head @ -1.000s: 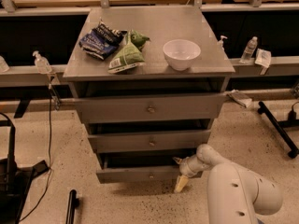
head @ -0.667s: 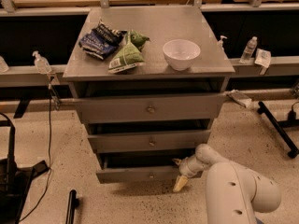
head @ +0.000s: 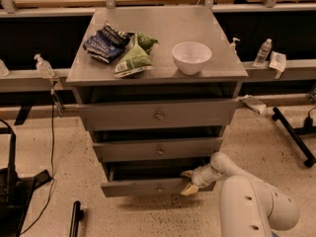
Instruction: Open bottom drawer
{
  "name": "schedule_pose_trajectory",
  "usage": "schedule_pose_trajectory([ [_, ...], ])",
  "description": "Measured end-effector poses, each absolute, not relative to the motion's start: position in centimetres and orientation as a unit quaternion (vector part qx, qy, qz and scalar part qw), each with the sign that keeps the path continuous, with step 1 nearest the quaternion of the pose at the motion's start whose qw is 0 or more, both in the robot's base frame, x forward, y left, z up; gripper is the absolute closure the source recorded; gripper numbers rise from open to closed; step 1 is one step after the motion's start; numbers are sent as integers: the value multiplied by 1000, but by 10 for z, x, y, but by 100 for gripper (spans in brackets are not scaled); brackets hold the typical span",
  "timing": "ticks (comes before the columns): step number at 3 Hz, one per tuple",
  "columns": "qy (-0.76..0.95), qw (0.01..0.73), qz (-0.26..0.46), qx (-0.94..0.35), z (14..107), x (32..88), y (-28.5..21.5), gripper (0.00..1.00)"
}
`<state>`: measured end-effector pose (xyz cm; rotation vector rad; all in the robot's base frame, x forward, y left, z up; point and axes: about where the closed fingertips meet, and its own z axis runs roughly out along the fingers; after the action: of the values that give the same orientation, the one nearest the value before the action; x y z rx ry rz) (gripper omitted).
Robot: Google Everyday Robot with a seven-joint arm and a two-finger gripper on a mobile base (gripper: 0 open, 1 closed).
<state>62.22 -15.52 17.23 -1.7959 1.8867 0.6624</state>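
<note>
The bottom drawer (head: 143, 186) is the lowest and narrowest grey front of the cabinet, with a small round knob (head: 159, 186) at its centre. It stands pulled out a little, with a dark gap above its front panel. My gripper (head: 188, 181) reaches in from the lower right on a white arm (head: 247, 201). One tan finger lies over the drawer's top edge and the other (head: 189, 190) hangs in front of the panel, right of the knob. The jaws sit around the panel's right end.
The middle drawer (head: 158, 149) and the top drawer (head: 158, 115) sit above. On the cabinet top lie a blue chip bag (head: 106, 42), a green chip bag (head: 134, 57) and a white bowl (head: 191, 57). A black stand (head: 296, 135) is on the floor at right.
</note>
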Motion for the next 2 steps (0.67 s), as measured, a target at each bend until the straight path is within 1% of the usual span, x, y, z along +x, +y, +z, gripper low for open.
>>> schedule_pose_trajectory([
  [1,684,225,240,-651,173,622,-155,46],
  [2,684,225,240,-651,174,622,-155,43],
])
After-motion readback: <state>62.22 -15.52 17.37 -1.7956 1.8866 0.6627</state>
